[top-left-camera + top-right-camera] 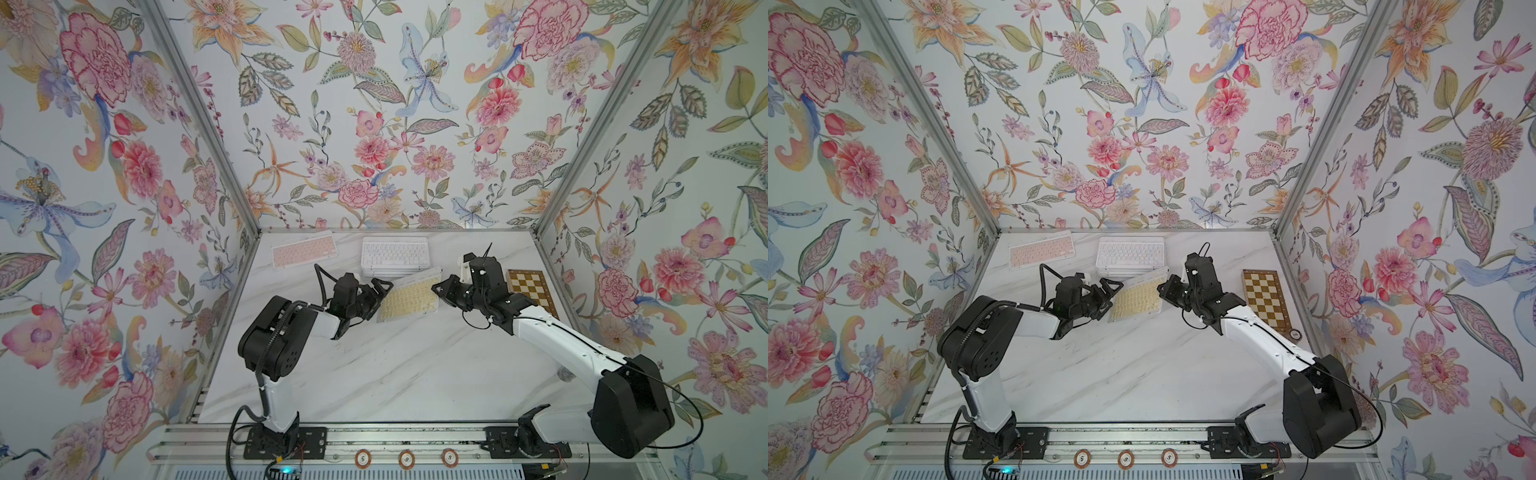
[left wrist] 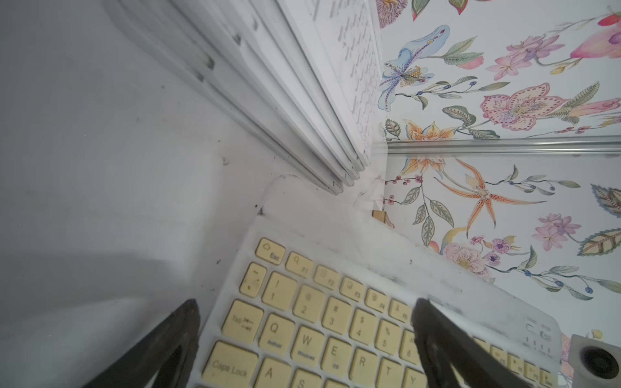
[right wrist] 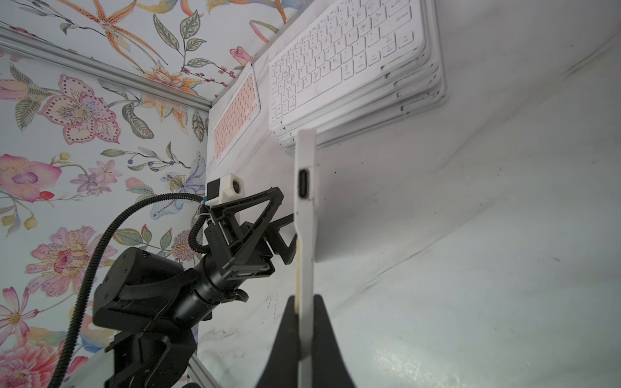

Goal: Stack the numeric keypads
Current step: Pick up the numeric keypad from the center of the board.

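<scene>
A yellow-keyed keypad (image 1: 409, 297) (image 1: 1136, 300) hangs tilted just in front of a stack of several white keypads (image 1: 395, 255) (image 1: 1130, 253). My right gripper (image 1: 436, 287) (image 3: 305, 299) is shut on the yellow keypad's right edge (image 3: 305, 201), seen edge-on with its port. My left gripper (image 1: 374, 300) (image 2: 305, 302) stands open at the keypad's left end. One finger (image 2: 437, 336) is over the keys (image 2: 336, 322), the other (image 2: 181, 336) is past the short edge. A pink-keyed keypad (image 1: 304, 249) (image 3: 235, 111) lies flat at the back left.
A brown-and-cream chessboard (image 1: 532, 291) (image 1: 1266, 299) lies along the right wall, with a round chip (image 1: 1295, 334) at its near end. Three chips (image 1: 406, 458) sit on the front rail. Floral walls close in the marble table (image 1: 374, 374) on three sides.
</scene>
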`<state>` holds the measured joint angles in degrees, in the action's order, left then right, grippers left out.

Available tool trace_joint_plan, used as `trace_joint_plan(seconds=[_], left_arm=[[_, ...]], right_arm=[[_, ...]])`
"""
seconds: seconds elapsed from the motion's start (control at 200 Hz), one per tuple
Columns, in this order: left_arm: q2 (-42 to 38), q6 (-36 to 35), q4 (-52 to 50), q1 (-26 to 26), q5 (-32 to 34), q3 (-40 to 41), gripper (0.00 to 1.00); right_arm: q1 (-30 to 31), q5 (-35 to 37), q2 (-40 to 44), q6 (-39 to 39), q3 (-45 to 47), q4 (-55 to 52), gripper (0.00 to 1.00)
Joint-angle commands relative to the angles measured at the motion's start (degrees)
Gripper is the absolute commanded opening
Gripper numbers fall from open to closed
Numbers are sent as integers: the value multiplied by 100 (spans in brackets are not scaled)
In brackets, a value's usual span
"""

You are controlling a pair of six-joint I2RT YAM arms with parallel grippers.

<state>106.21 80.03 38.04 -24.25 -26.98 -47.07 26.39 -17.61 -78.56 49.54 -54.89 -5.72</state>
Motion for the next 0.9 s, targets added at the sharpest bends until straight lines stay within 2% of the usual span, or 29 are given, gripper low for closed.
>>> trace_joint_plan(seconds=[0.0, 0.31, 0.47, 0.621, 0.736, 0.896], left_arm=[[-391, -543, -713, 325, -207, -551, 99], [-74, -1258, -1916, 888, -465, -2155, 99], [532, -1552, -2359, 1073, -627, -3117, 99], [1167, -1890, -2907, 1224, -711, -3996, 99], [1565, -1981, -3094, 1347, -767, -4397, 99], [1983, -2053, -3294, 1362, -782, -4786, 99]], right_arm=[[-299, -551, -46, -242, -401, 446, 2], [-1074, -1585, -1013, 226, -1111, 1741, 0], [-1243, -2033, -1978, 497, -1661, 2576, 0], [-1361, -2451, -2901, 1127, -2024, 3582, 0], [-1432, -2681, -3510, 1259, -2351, 3908, 0], [-1462, -3027, -4151, 1206, -2881, 3796, 0]])
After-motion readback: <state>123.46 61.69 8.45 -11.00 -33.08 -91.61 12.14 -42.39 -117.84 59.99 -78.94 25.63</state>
